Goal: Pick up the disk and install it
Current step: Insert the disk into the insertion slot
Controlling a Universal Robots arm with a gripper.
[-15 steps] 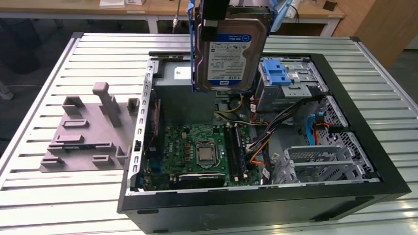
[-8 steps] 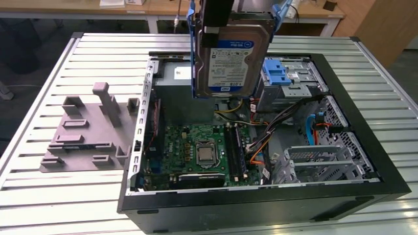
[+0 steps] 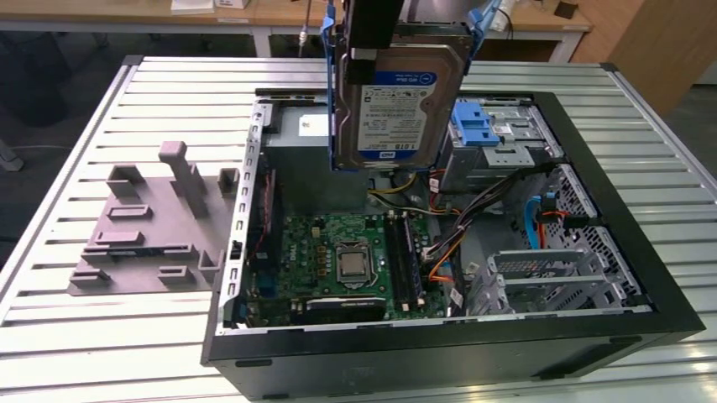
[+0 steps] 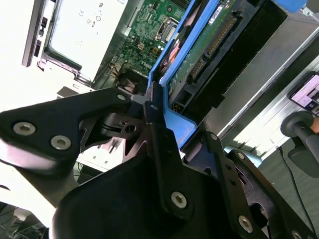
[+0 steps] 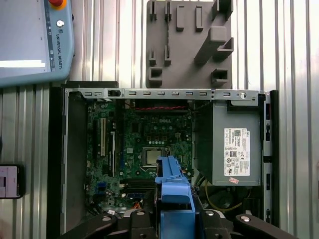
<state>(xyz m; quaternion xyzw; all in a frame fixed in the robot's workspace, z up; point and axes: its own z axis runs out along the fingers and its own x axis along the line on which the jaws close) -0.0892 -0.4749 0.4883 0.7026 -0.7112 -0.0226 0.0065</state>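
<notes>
Silver-grey metal framed in blue is up in the air, and we are watching the disk (image 3: pixel 398 101) hanging on edge above the open computer case (image 3: pixel 448 348), its white-and-blue label facing the exterior view. The gripper (image 4: pixel 167 113) is holding it from above. In the second wrist view we are seeing its black fingers (image 4: pixel 155 130) pressing in from both sides of the blue carrier bracket (image 4: pixel 180 128), closed firmly on the disk's upper end, with the green circuit-board side of the drive showing beyond them.

Nothing but the gripper is touching the disk; it is hanging clear of the case. Down inside, the green motherboard (image 3: pixel 342 252) is lying exposed, and in the first wrist view the grey power-supply box (image 5: pixel 234 149) is sitting in its corner beside it. On the exterior view's right of the disk, the metal drive cage (image 3: pixel 499 138) with its blue latch is standing inside the case, and the disk is not yet in it.

Out on the slatted metal surface (image 3: pixel 90 336), a grey moulded fixture (image 3: pixel 146 227) is resting just beside the case, on the exterior view's left.
</notes>
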